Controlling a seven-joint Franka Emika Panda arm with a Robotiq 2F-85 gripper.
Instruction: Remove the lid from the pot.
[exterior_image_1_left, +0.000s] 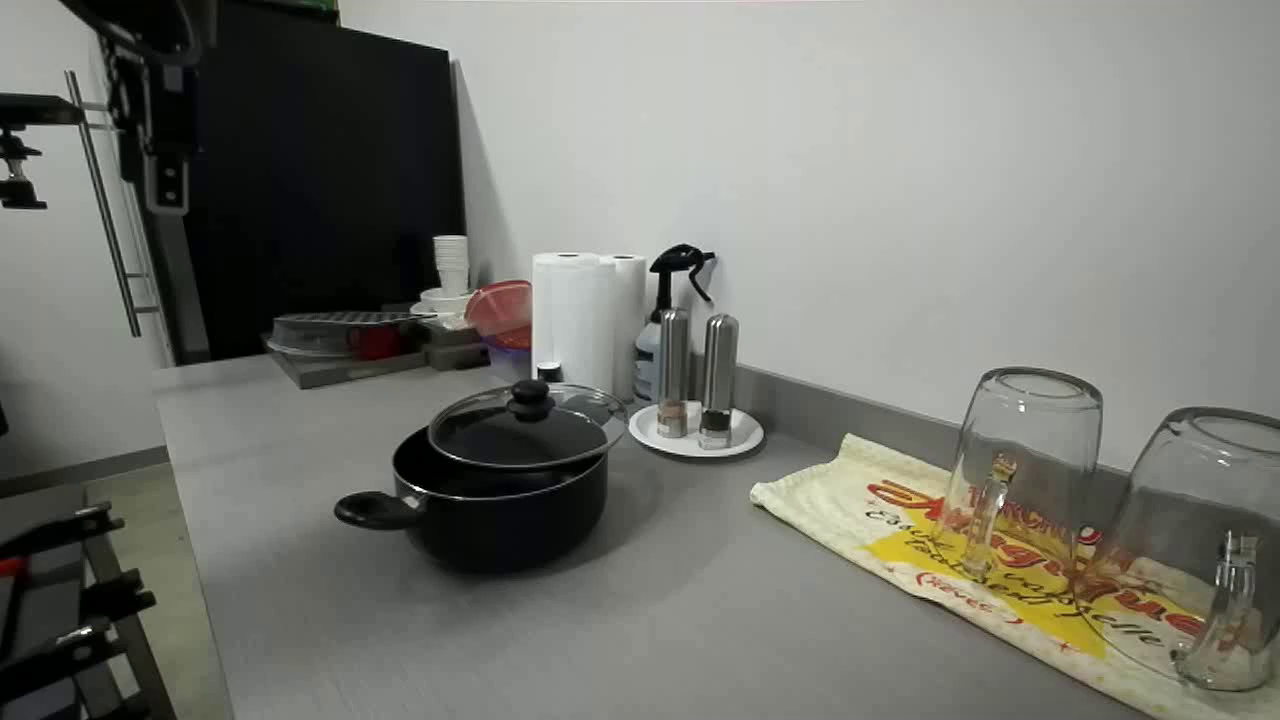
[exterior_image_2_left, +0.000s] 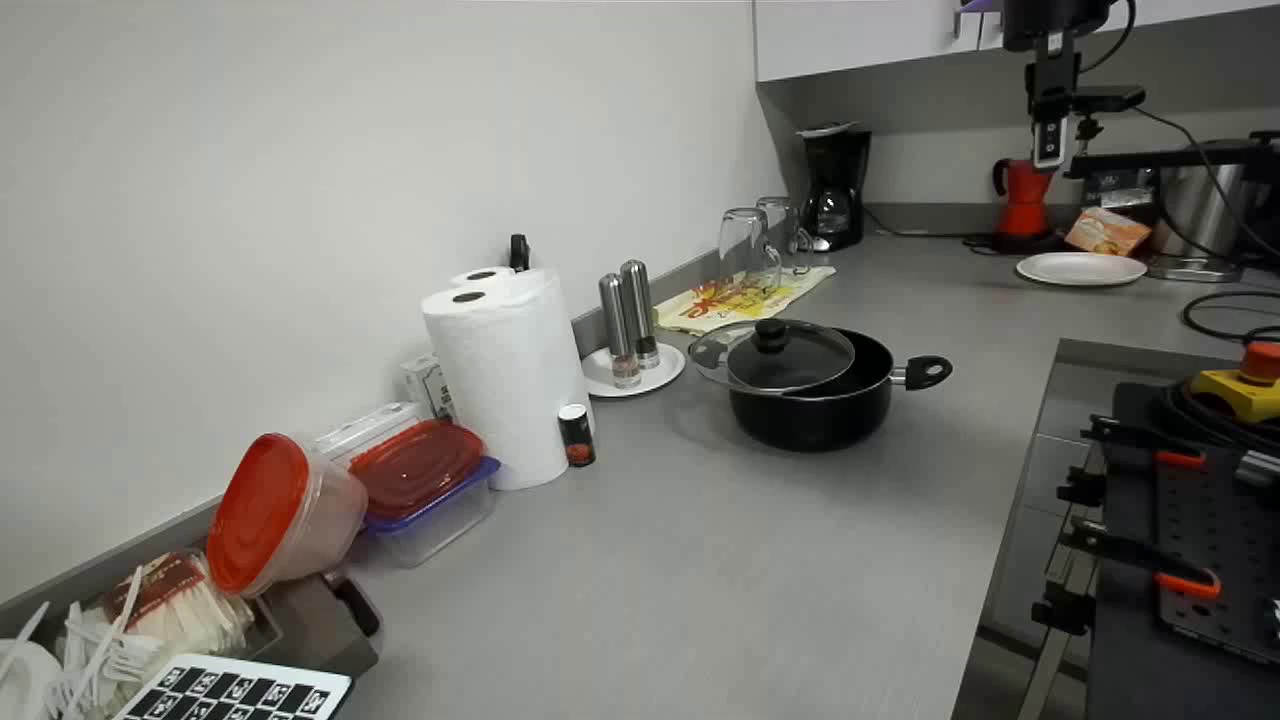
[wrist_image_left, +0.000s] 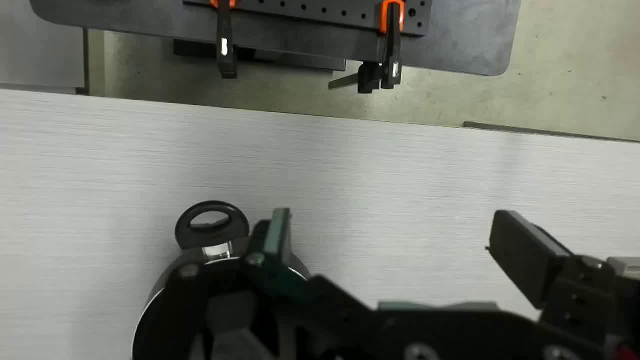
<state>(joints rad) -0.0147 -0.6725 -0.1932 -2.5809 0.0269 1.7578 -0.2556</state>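
The wide black pot (exterior_image_1_left: 510, 530) stands on the grey counter, also in an exterior view (exterior_image_2_left: 815, 425). The round glass lid (exterior_image_1_left: 520, 437) with its black knob (exterior_image_1_left: 530, 395) lies off-centre across the pot. Its far side overhangs the rim toward the wall, also seen in an exterior view (exterior_image_2_left: 785, 362). The pot's mouth is partly uncovered on the handle side. My gripper (exterior_image_1_left: 167, 185) is high above the counter and well apart from the pot, also in an exterior view (exterior_image_2_left: 1050, 145). In the wrist view the gripper (wrist_image_left: 392, 225) is open and empty. There the pot's handle (wrist_image_left: 190, 237) shows; the lid is not visible.
Two metal mills (exterior_image_1_left: 675, 370) stand on a white plate (exterior_image_1_left: 745, 435) near the wall. Paper towel rolls (exterior_image_2_left: 515, 390) and plastic containers (exterior_image_2_left: 430, 520) stand farther along. Two glasses (exterior_image_1_left: 1030, 470) stand on a cloth (exterior_image_1_left: 850, 475). Clamps (wrist_image_left: 392, 55) lie beyond the counter's front edge.
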